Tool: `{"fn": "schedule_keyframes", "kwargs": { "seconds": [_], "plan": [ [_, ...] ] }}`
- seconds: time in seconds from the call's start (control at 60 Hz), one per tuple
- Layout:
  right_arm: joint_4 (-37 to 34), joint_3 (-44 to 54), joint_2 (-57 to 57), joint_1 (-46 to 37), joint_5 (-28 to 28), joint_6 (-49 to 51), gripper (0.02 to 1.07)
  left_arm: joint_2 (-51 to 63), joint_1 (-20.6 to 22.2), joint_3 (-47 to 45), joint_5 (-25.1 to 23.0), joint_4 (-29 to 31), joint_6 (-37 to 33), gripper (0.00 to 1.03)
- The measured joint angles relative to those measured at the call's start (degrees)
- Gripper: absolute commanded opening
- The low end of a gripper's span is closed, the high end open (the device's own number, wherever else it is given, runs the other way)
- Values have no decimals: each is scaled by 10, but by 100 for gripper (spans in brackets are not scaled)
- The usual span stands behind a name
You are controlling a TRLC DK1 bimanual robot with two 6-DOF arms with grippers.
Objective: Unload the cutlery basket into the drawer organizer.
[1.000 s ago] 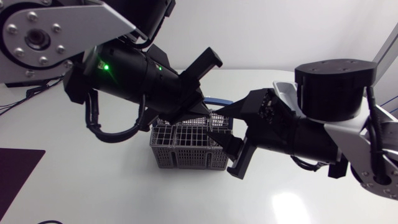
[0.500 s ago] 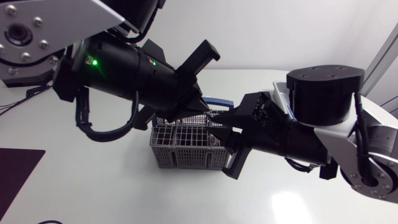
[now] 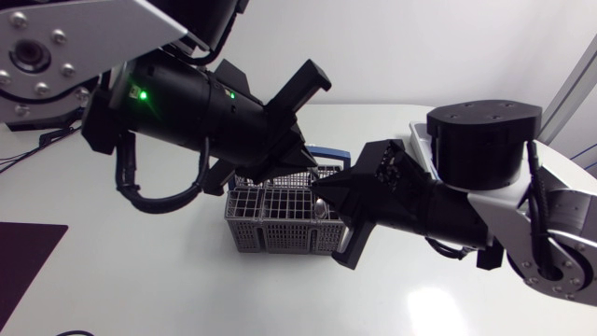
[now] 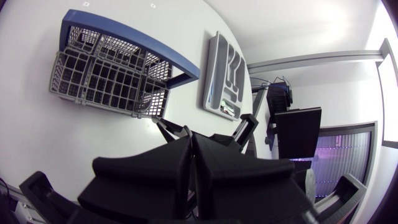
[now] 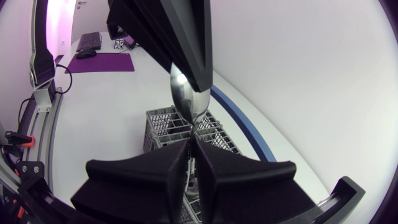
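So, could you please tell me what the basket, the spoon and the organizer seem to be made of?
Basket: likely moulded plastic, matte grey lattice with a blue handle. Spoon: metal, probably polished steel, since its bowl gives mirror-like reflections. Organizer: seemingly plastic too, matte light grey with smooth moulded compartments.

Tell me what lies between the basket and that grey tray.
Nothing: the left wrist view shows only bare white table between the cutlery basket and the drawer organizer.

Grey mesh basket (image 3: 280, 224), blue handle, upright on worktop (image 3: 140, 280); grey organizer (image 4: 222, 78) flat nearby. Silver spoon (image 5: 186, 99), bowl up, gripped in right pincer (image 5: 189, 142) above the basket.
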State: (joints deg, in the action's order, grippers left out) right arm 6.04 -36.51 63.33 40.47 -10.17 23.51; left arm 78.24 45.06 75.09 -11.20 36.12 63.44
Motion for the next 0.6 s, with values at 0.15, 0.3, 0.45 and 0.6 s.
{"fn": "schedule_keyframes", "kwargs": {
  "seconds": [0.15,0.3,0.45,0.6],
  "plan": [
    [0,0,-1,0,2,-5,8,0,-1,-3,-4,-2,0,12],
    [0,1,-1,0,0,-9,7,-1,-2,-5,-11,-5,2,41],
    [-2,1,-1,0,-6,-10,7,-7,-2,-14,-36,-28,6,86],
    [-18,1,-1,-1,-25,-10,7,-22,-4,-32,-50,-57,7,96]
  ]
}}
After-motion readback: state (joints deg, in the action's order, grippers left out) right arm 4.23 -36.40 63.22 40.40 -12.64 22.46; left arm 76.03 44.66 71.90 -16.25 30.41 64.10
